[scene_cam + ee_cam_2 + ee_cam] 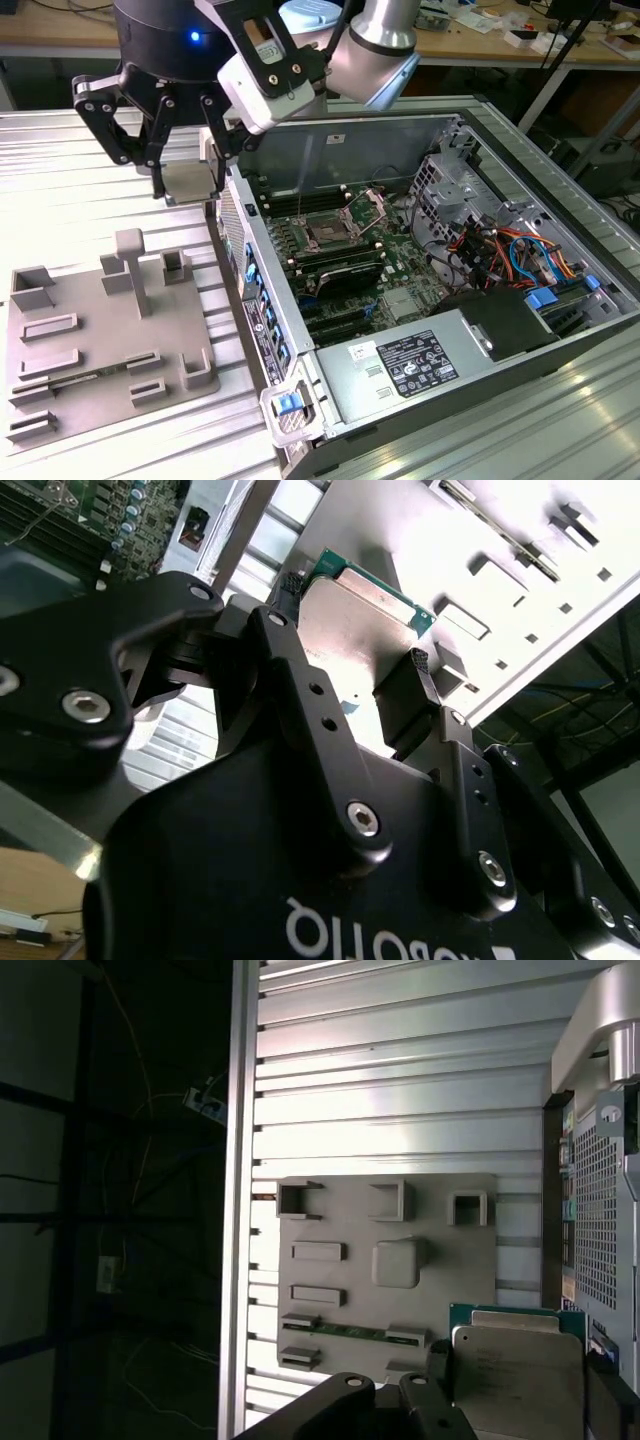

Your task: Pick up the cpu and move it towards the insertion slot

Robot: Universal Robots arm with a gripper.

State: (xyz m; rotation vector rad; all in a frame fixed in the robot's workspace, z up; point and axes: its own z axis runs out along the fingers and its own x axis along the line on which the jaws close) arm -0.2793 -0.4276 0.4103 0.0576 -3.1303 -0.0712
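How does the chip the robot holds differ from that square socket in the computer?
The cpu has a pale silvery top; the insertion slot has a dark centre. The cpu is clamped between the fingers outside the case; the insertion slot lies inside it. Both are square.

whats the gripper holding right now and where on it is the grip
The gripper holds the cpu, pinched by two opposite edges, with its flat metal top left uncovered.
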